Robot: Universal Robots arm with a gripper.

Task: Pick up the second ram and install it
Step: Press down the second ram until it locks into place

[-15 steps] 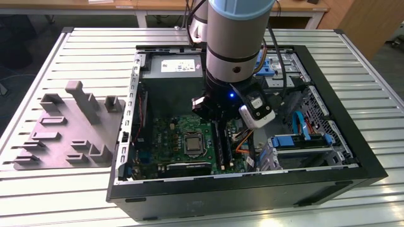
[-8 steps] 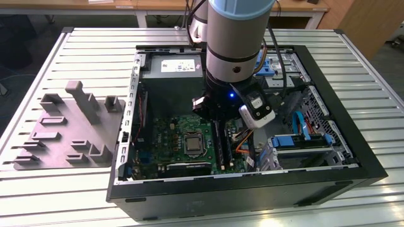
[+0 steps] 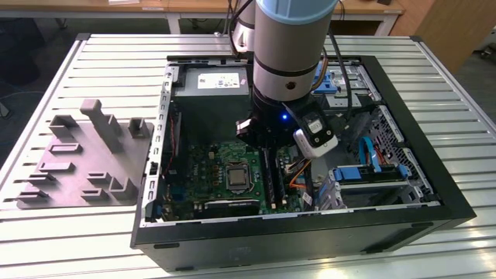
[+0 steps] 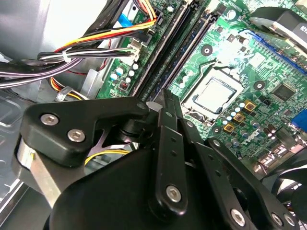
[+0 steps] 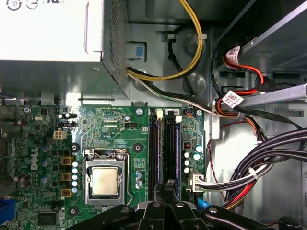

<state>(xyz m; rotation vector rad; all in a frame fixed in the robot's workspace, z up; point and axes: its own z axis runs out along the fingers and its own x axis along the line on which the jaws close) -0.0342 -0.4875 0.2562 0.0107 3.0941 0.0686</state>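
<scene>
While over slatted table (image 3: 69, 226) (metal), arm (image 3: 287, 64) inside case (image 3: 457, 203)

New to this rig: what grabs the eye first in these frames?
The big robot arm plunging into the open computer case on the slatted table. Beneath it, the green motherboard with its silver processor beside the memory slots, the gripper right over them. The grey fixture tray sits at the exterior view's left.

An open computer case (image 3: 434, 192) lies on a slatted metal table (image 3: 465, 104). The arm (image 3: 291, 52) reaches down into it above the green motherboard (image 3: 225, 174), beside the processor socket (image 3: 236, 176). A grey moulded fixture tray (image 3: 78, 168) sits toward the exterior view's left.
</scene>
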